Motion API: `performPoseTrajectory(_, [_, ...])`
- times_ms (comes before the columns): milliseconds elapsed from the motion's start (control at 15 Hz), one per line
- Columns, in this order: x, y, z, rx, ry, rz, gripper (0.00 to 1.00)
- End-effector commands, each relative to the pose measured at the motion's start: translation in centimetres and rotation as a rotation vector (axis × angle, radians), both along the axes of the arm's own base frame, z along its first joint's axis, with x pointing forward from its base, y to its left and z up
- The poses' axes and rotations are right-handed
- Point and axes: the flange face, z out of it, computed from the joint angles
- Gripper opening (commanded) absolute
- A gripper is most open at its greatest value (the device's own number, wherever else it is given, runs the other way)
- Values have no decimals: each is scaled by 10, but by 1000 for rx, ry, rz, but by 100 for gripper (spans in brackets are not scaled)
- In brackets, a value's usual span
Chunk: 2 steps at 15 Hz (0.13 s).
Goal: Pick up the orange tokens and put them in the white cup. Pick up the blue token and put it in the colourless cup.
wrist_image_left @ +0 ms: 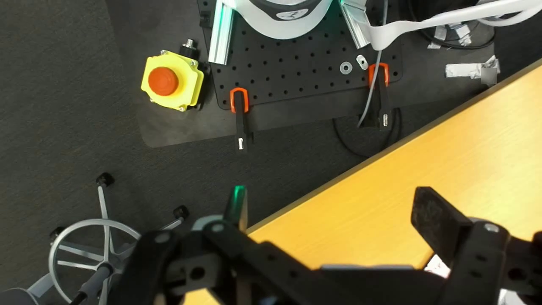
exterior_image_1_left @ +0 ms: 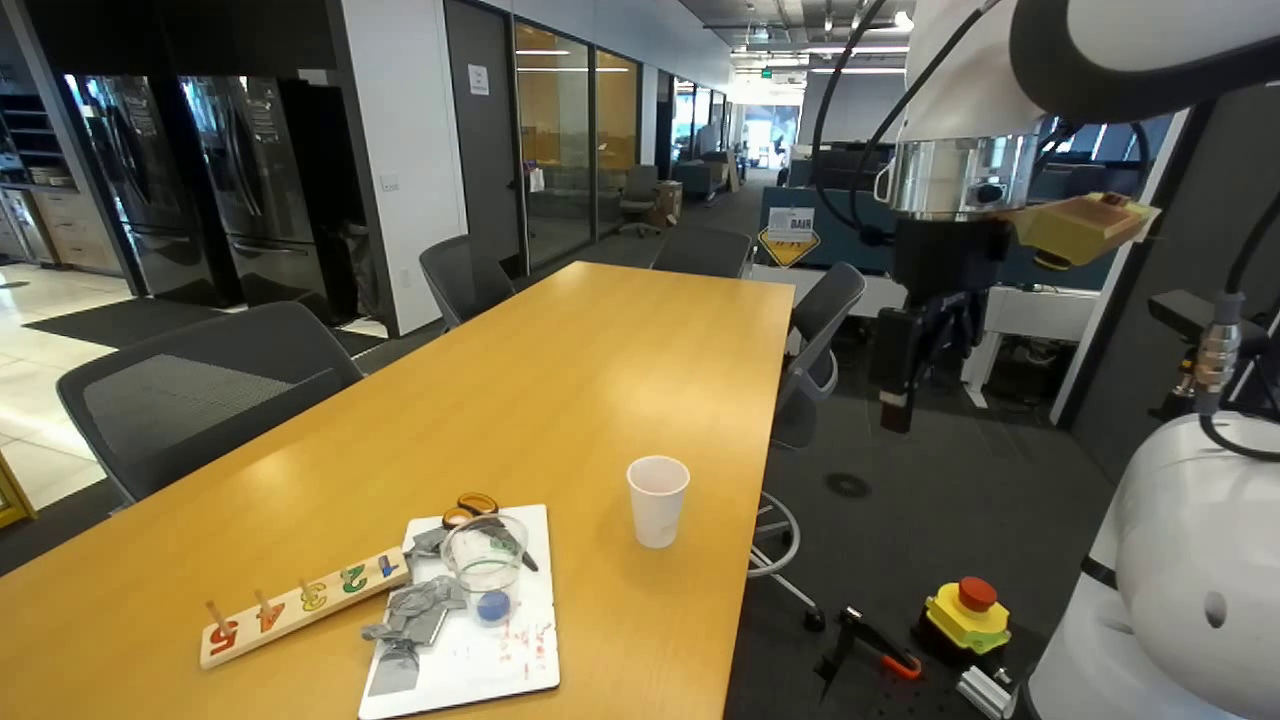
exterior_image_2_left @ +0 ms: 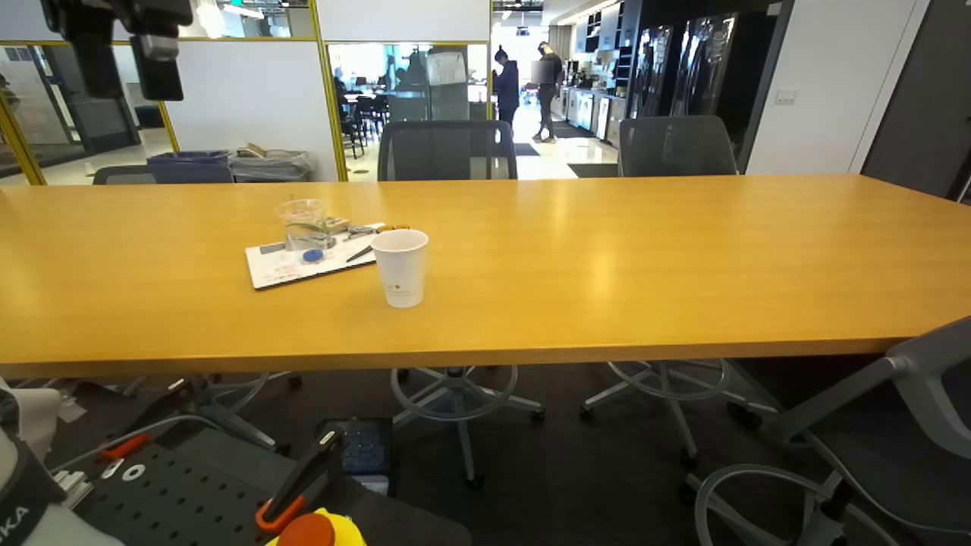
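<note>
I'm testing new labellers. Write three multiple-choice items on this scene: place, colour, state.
1. Where is the white cup? A) Beside the whiteboard B) On it C) On the floor
2. What colour is the round token? A) Green B) White C) Blue
3. How is the tool? A) Shut B) Open C) Gripping the white cup

1 A: in an exterior view, bare table separates them.
2 C: it shows blue in both exterior views.
3 B: its fingers stand apart in the wrist view.
</note>
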Motion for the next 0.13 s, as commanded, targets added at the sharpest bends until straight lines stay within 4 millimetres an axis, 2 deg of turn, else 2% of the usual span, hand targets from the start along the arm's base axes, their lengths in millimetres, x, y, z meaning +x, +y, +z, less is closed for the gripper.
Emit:
performPoseTrajectory(0, [0, 0, 0, 0, 2, 0, 100])
performPoseTrajectory(67, [0, 0, 0, 0, 2, 0, 100])
